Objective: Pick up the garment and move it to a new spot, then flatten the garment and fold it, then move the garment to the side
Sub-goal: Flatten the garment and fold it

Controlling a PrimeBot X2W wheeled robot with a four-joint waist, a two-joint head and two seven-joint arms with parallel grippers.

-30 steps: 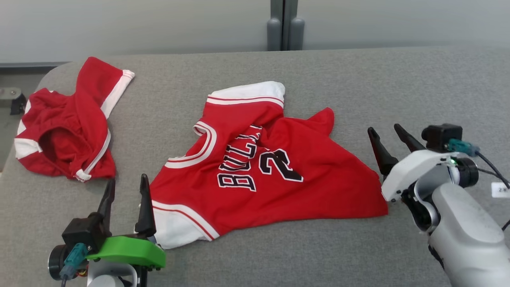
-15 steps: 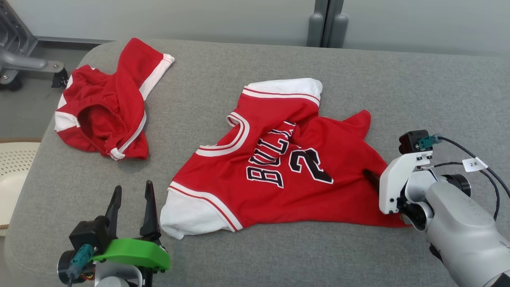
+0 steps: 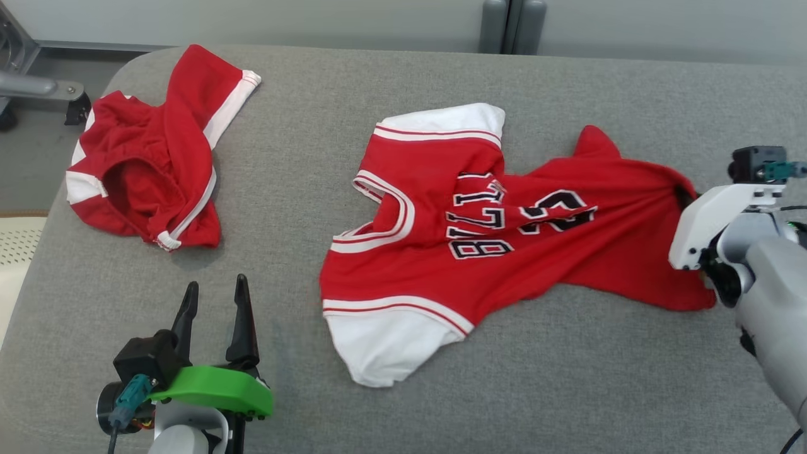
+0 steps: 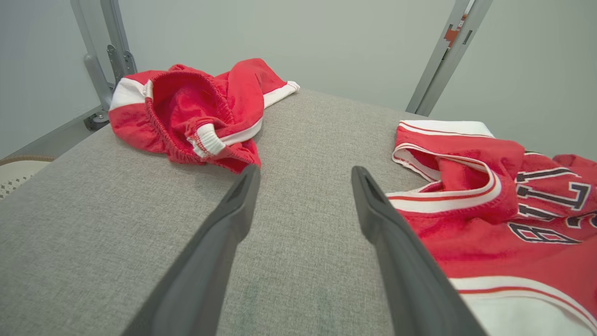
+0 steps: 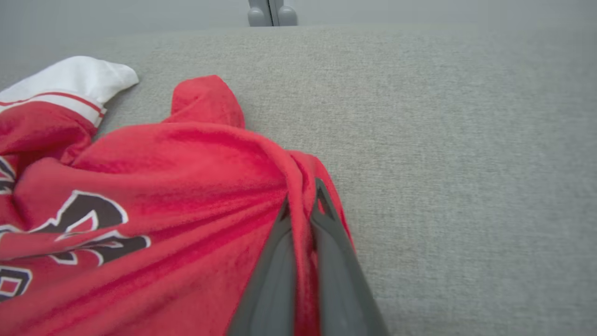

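Note:
The garment, a red jersey [image 3: 479, 252] with white trim and black lettering, lies rumpled in the middle of the grey padded table [image 3: 391, 75]. Its right edge is bunched up and stretched toward my right gripper [image 3: 684, 192], which is shut on that red fabric. The right wrist view shows both fingers pressed together around a fold of the jersey [image 5: 163, 186], gripper [image 5: 303, 196]. My left gripper [image 3: 216, 284] stands open at the lower left, apart from the jersey's white sleeve. In the left wrist view the gripper [image 4: 304, 171] has bare table between its fingers, with the jersey [image 4: 489, 224] on the right.
Red shorts [image 3: 151, 164] with white stripes lie crumpled at the table's far left corner, also seen as shorts [image 4: 196, 112]. A white basket [image 3: 12, 252] sits beyond the left edge. A metal frame [image 3: 31, 82] and a grey post [image 3: 510, 25] stand behind the table.
My right gripper shut on the jersey's right edge and dragged it rightward, stretching the cloth. The head camera shifted. The left gripper stayed open and in place.

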